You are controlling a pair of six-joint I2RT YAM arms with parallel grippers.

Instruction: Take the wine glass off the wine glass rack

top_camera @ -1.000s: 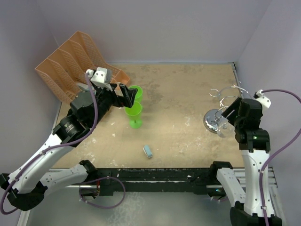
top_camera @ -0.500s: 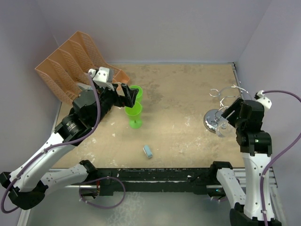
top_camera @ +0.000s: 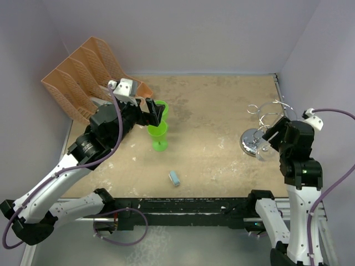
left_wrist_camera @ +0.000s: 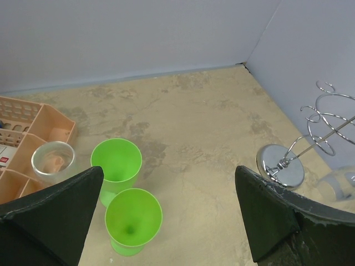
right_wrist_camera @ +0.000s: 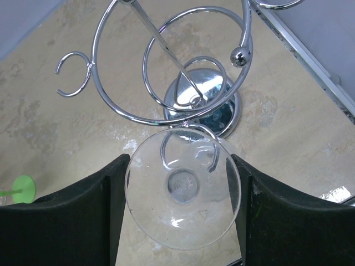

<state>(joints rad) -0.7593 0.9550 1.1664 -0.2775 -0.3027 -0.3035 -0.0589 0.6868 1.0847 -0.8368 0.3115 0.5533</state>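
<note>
The chrome wine glass rack [top_camera: 252, 142] stands at the right of the table, its looping arms above its round base; it also shows in the right wrist view [right_wrist_camera: 202, 102] and the left wrist view [left_wrist_camera: 280, 166]. My right gripper [top_camera: 270, 143] is shut on the clear wine glass [right_wrist_camera: 183, 188]. Its round foot fills the gap between my fingers, right at the tip of a wire hook. The glass looks faint in the top view [top_camera: 265, 151]. My left gripper [top_camera: 154, 112] is open and empty above two green cups [left_wrist_camera: 133, 219].
An orange file organizer [top_camera: 83, 75] stands at the back left with a clear glass [left_wrist_camera: 52, 160] in front of it. The two green cups [top_camera: 158, 132] stand left of centre. A small blue object [top_camera: 175, 178] lies near the front. Walls close in on the right and the back.
My right gripper has barely moved at the rack, with the wine glass in it. My left arm has edged slightly right over the green cups.
</note>
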